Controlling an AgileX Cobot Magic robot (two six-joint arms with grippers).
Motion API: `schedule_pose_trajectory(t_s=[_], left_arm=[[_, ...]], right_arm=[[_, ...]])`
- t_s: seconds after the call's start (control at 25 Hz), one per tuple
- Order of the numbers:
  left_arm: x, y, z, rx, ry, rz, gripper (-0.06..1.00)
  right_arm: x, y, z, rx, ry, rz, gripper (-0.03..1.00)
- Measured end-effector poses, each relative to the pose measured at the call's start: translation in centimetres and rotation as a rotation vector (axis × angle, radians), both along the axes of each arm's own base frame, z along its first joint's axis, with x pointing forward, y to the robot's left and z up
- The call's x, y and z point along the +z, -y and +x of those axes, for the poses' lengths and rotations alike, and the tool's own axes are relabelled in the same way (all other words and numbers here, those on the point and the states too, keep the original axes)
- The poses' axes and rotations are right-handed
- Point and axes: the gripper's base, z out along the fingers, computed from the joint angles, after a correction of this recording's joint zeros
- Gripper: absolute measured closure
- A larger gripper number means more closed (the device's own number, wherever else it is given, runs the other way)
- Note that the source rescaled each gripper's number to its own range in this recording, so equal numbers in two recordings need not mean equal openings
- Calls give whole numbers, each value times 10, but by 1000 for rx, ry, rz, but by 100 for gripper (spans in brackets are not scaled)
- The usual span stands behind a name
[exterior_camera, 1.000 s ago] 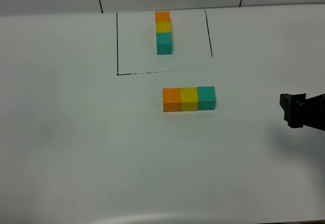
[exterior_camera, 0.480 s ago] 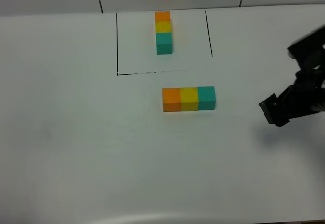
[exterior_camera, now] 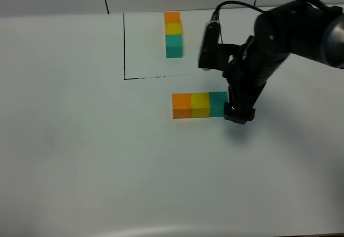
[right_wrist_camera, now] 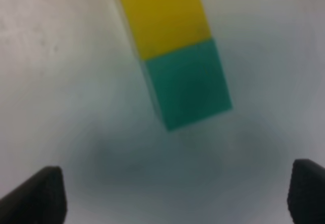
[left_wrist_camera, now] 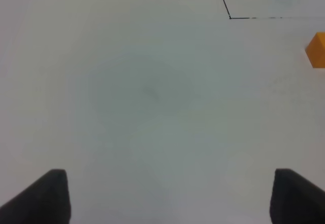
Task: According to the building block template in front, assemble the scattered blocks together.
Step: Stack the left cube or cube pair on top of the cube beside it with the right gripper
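Nearly matched: right arm at the teal end of the row

Over on the left, the left gripper [left_wrist_camera: 170, 198] hangs above bare bench [left_wrist_camera: 152, 92]. Its 2 fingers [left_wrist_camera: 51, 196] are spread wide with nothing between them. It is well apart from the work, and only the orange block [left_wrist_camera: 316, 49] and part of the template show at the edge of its view.

Toward the middle, the building block template [exterior_camera: 173, 34] stands at the far side inside a black drawn outline [exterior_camera: 124, 43], running orange, yellow, teal from far to near. Just outside that outline, the scattered blocks [exterior_camera: 191, 106] lie in 1 row on the bench. The yellow block [exterior_camera: 200, 105] touches the orange one on its left and the teal block [exterior_camera: 216, 102] on its right, so the order matches the template's.

On the right, the right gripper [exterior_camera: 239, 113] sits low at the teal end. Its wrist view shows the fingers [right_wrist_camera: 35, 196] wide open and empty, with the teal block ahead of them, not between. Whether any part touches the block I cannot tell.

The step in hand looks like a final squaring of the row. To do it well, first turn the wrist so the fingers line up with the row, which slants across their line. Then advance slowly along the row's length. A clipped corner would likely swing all 3 cubes out of line.
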Motion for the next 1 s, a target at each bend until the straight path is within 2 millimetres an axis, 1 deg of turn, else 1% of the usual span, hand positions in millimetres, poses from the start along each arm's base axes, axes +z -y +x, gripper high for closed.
schedule_pose_trajectory(t_s=[0.04,0.16,0.2,0.28,0.44,0.56,0.64,0.72,0.8,0.88,1.0], left_arm=[[0,0,0,0,0,0,27],[0,0,0,0,0,0,27],[0,0,0,0,0,0,27],[0,0,0,0,0,0,27],[0,0,0,0,0,0,27],[0,0,0,0,0,0,27],[0,0,0,0,0,0,27],[0,0,0,0,0,0,27],[0,0,0,0,0,0,27],[0,0,0,0,0,0,27],[0,0,0,0,0,0,27]], right_arm=[[-1,-8,5,36,-8,-14,20],[-14,-30,21,105,-23,-37,20],[-16,-36,26,115,-18,-37,20],[-26,-43,33,132,-31,-48,20],[-43,-50,38,149,-74,-67,21],[-53,-50,38,159,-94,-78,22],[-58,-51,39,157,-100,-77,22],[-60,-52,39,154,-99,-65,25],[-61,-54,39,147,-100,-49,34],[-61,-55,39,141,-107,-37,47],[-61,-55,39,140,-108,-32,78]])
